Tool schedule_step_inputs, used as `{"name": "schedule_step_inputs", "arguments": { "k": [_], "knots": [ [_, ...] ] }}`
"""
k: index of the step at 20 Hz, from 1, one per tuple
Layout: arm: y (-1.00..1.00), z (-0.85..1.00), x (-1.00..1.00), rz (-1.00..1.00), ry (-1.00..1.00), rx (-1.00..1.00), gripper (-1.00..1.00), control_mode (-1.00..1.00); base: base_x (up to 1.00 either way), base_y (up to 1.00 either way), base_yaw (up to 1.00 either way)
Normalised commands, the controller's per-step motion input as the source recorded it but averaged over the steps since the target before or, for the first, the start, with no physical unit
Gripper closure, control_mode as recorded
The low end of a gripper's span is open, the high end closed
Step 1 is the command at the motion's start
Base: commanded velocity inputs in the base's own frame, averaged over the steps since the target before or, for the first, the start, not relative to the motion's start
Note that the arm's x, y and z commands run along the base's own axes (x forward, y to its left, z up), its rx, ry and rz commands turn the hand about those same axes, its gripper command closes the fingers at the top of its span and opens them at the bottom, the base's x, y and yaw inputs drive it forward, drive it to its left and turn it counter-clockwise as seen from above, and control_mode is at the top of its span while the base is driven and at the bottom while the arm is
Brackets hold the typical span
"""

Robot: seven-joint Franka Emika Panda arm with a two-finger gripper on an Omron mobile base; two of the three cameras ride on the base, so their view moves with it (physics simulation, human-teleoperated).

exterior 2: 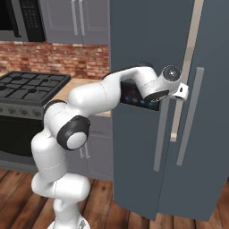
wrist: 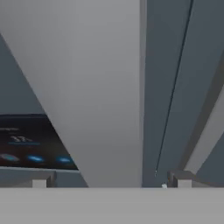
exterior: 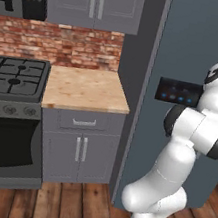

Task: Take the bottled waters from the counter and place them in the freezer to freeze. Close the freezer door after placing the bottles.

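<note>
A: What is nearest the gripper (wrist: pixel 109 181)?

B: The long grey bar handle (wrist: pixel 105 87) of the freezer door (exterior 2: pixel 134 53). In the hand view the bar runs straight ahead between the two fingertips (wrist: pixel 181 179), which stand spread as wide as they go, one on each side. Whether either pad touches the bar I cannot tell. Nothing is pinched.

A: And just off to the side?

B: The small dark control panel (wrist: pixel 30 142), with blue lights, sits on the door face beside the handle.

A: How far along is the job?

B: From the base views the freezer door looks nearly shut, with a pale gap beside it. I judge this either the opening pull or the final close; the pictures do not settle which.

A: The bottled waters?

B: I see none. Farther away, past the door, the counter (exterior: pixel 86 89) shows only bare wood, next to the black stove (exterior: pixel 15 77).

A: So what remains?

B: If the bottles are already inside, only pressing the door home.
</note>
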Motion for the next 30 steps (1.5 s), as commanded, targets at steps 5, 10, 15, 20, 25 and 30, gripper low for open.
{"name": "schedule_step_inputs", "arguments": {
  "k": [5, 10, 15, 20, 25, 30],
  "knots": [
    [0.0, 0.01, 0.02, 0.01, 0.0, -0.02, -1.0, -1.0, 0.0, 0.0, 0.0],
    [0.08, 0.0, 0.02, 0.0, 0.0, -0.07, -1.0, -1.0, 0.0, 0.0, 0.0],
    [0.06, -0.14, 0.1, 0.0, 0.0, -0.14, -1.0, -1.0, 0.0, 0.0, 0.0],
    [0.0, -0.22, 0.13, 0.0, 0.0, -0.13, -1.0, -1.0, 0.0, 0.0, 0.0],
    [0.0, 0.0, 0.19, 0.0, 0.0, -0.01, -1.0, -1.0, 0.0, 0.0, 0.0],
    [-0.01, 0.0, 0.34, 0.0, 0.0, 0.0, -1.0, -1.0, 0.0, 0.0, 0.0]
  ]
}}
